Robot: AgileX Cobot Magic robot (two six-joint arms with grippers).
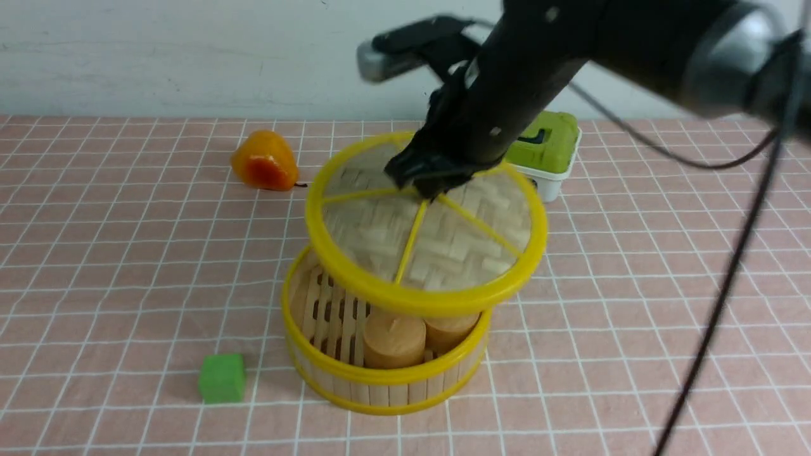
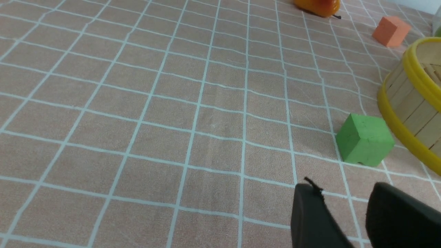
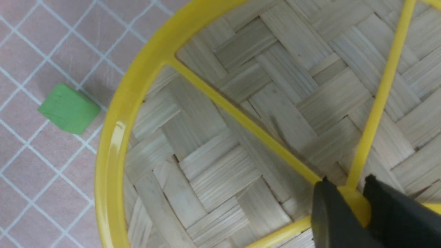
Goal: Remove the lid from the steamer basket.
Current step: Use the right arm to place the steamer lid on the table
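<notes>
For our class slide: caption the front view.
Right gripper holds the round woven-bamboo, yellow-rimmed lid raised above the pale slatted wooden steamer basket.

At least eight loose things of at least seven kinds on the one desk (image 1: 127, 266).
One lid (image 1: 443, 247); one steamer basket (image 1: 380, 387); two tan cylinders (image 1: 394, 341) showing inside it, the lid hiding the rest of the floor; one green cube (image 1: 222, 378) near left; one orange block (image 2: 391, 31); one orange-yellow fruit (image 1: 265, 161) far left; one white box (image 1: 550, 180) with a green top, far right.
</notes>
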